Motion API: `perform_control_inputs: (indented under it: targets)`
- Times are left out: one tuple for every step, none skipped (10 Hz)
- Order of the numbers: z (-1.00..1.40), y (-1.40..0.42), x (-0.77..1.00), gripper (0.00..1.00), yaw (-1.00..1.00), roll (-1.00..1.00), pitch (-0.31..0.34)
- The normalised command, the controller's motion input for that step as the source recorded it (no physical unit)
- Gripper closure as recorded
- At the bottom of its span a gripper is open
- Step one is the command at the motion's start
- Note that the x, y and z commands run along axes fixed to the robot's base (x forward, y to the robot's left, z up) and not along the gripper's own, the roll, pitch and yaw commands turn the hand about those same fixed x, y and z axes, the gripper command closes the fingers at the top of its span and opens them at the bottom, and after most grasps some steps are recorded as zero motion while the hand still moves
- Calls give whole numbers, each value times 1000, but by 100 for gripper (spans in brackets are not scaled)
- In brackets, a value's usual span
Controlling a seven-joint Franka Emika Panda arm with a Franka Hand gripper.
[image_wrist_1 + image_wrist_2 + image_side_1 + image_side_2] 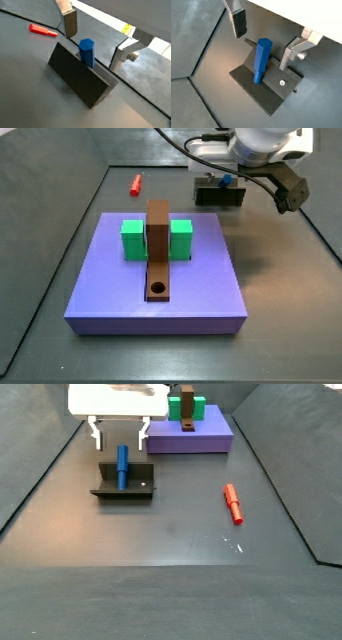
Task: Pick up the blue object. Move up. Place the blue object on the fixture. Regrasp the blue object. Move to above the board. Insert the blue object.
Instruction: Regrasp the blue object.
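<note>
**Peg on the fixture, jaws spread either side of it**

Nearest the wrist cameras: the gripper [264, 35], jaws spread wide, pinching nothing. One silver finger [237, 21] shows on one side of the blue object [260, 61], its partner on the other; both stand clear of the peg, no contact visible

Blue object leans against the upright wall of the fixture [271, 95], lower end down on the base plate, upper end standing above the wall's top edge [86, 51]. Long axis runs steeply up from the fixture, slightly tilted, and crosses the line between the two fingers. In a side view the peg [123, 466] sits directly under the gripper [119, 430], fixture [127, 488] beneath both

Judgement: step in hand is the regrasp. Peg looks set between the open fingers, so closing should catch it across its narrow width, provided the fingers are low enough on the shaft

Beyond the fixture: red peg [234, 503] lies flat on the floor, well apart. Farthest off, the board [160, 293] with its green blocks [132, 238] and the brown bar [158, 253], round hole near one end. Insertion not yet begun
</note>
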Motion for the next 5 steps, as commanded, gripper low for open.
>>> perform_control_inputs:
  targets:
    - [-89,0,43,0,169,154,-146]
    - [-157,0,123,0,0,231,0]
    - [-286,94,0,0,0,240,14]
    - [-294,34,43,0,0,306,186]
    - [-186,0,83,0,-20,443,283]
